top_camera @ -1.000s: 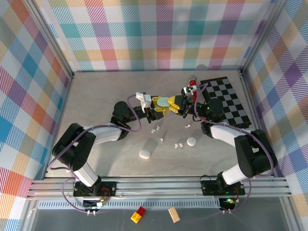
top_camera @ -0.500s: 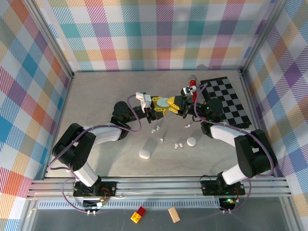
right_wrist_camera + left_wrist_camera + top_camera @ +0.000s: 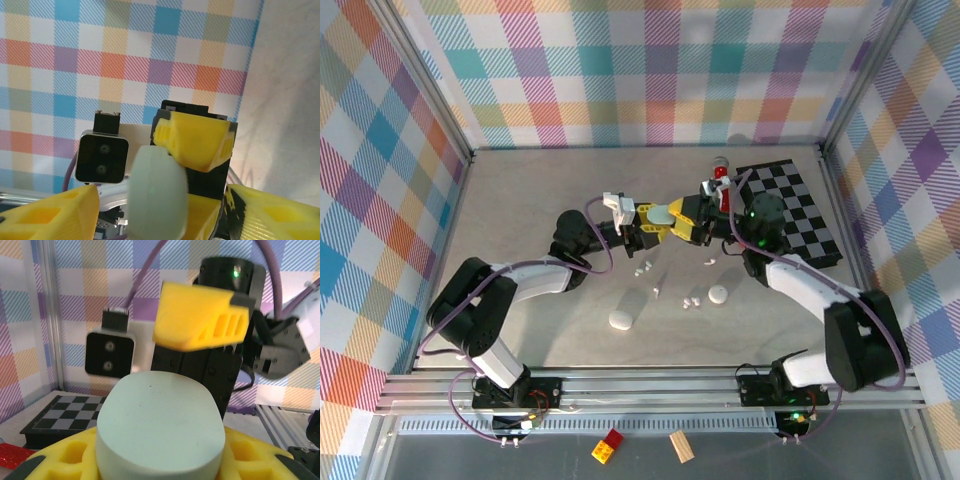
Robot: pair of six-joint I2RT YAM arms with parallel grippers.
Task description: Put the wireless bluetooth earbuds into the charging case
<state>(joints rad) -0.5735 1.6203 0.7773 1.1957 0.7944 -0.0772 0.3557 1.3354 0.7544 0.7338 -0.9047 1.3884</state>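
2 claws are raised above the desk (image 3: 540,200): the left claw (image 3: 660,220) is clamped on a pale green case (image 3: 663,211), the right claw (image 3: 684,221) is held open facing it, and the earbuds (image 3: 640,269) are seen scattered on the desk below.

Cases, pebble-shaped: three in total. That is one pale green case (image 3: 662,213), one white case (image 3: 620,319) and a second white case (image 3: 718,294).

Earbuds (image 3: 657,291): six small white pieces counted on the surface (image 3: 520,230). They are too small for a firm figure.

Checkered mat (image 3: 795,215): one.

Red item (image 3: 722,175) beside the mat: one.

Loose blocks below the front rail: two, namely one red-and-yellow block (image 3: 609,447) and one wooden block (image 3: 680,446).
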